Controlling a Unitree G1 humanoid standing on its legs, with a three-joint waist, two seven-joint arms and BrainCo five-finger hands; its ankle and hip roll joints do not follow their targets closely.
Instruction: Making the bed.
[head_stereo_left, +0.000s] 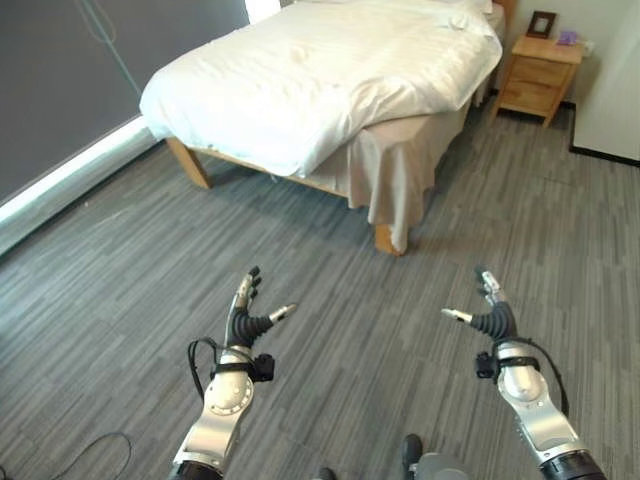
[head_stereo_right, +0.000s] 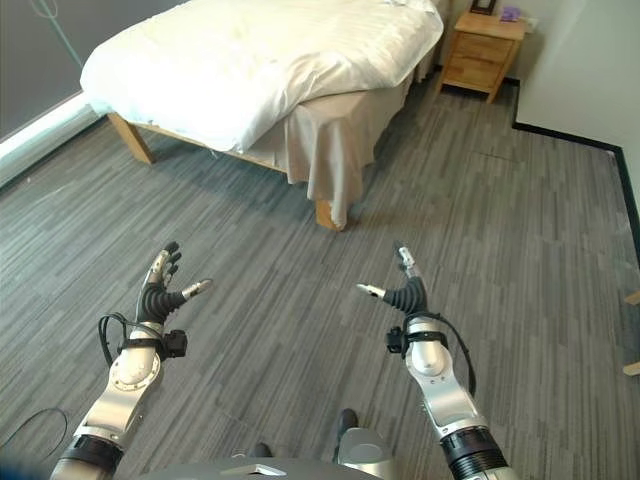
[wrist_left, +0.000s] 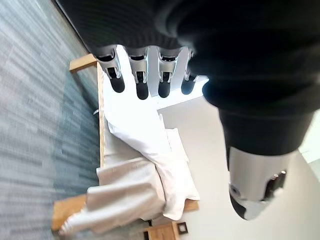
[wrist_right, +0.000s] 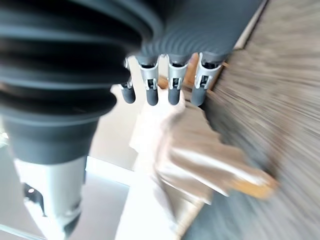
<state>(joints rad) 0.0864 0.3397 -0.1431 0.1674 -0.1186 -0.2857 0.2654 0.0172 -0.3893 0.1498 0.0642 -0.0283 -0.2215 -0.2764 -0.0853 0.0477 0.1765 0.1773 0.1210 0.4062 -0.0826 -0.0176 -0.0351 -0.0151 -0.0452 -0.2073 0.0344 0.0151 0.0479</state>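
Both my left hand (head_stereo_left: 243, 318) and right hand (head_stereo_left: 490, 318) hover over the floor (head_stereo_left: 360, 290), fingers straight, holding nothing. The bed (head_stereo_left: 320, 70) stands well apart.

White faintly striped duvet (head_stereo_left: 320, 75) on the light wooden bed frame (head_stereo_left: 190, 163), beige bed skirt (head_stereo_left: 395, 170) below the duvet, grey streaked plank-pattern floor (head_stereo_left: 130, 260), honey-coloured wooden nightstand (head_stereo_left: 538, 75) beside the bed, dark grey wall (head_stereo_left: 90, 70)

You are in a bedroom: a wooden-framed bed (head_stereo_left: 330, 90) with a white striped duvet (head_stereo_left: 300, 80) stands far left on grey plank-patterned floor (head_stereo_left: 350, 330), and a small light wooden nightstand (head_stereo_left: 538, 75) sits at far right beside it.
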